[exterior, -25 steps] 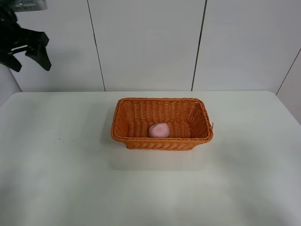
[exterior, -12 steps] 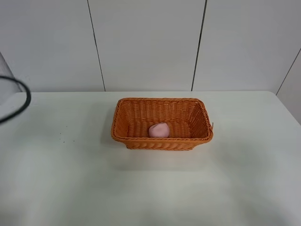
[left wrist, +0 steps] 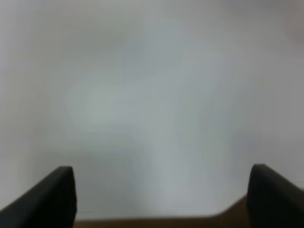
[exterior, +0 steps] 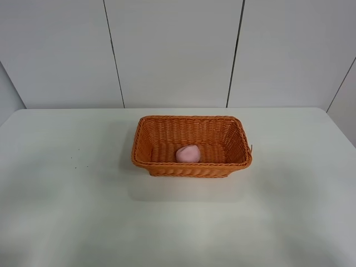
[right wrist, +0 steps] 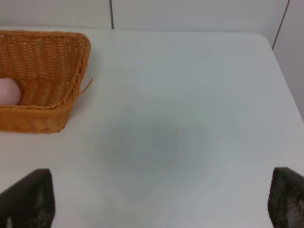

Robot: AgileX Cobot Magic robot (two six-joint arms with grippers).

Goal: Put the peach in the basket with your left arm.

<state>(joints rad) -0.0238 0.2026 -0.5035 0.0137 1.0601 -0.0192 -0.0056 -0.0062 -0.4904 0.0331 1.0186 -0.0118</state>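
Note:
The pale pink peach (exterior: 188,153) lies inside the orange-brown wicker basket (exterior: 146,138), near its front wall, at the middle of the white table. In the right wrist view the basket (right wrist: 71,52) and part of the peach (right wrist: 8,91) also show. Neither arm shows in the exterior high view. In the left wrist view my left gripper (left wrist: 161,194) is open and empty, its fingertips (left wrist: 57,194) wide apart before a blurred pale surface. My right gripper (right wrist: 161,204) is open and empty above the table, right of the basket.
The white table (exterior: 67,211) stretches around the basket on all sides. Grey wall panels (exterior: 172,50) stand behind the table's far edge. A loose wicker strand (right wrist: 86,87) sticks out from the basket's right front corner.
My left arm was at the far upper left, then only its cable showed at the left edge; now it is out of the exterior view. Basket and peach have not moved.

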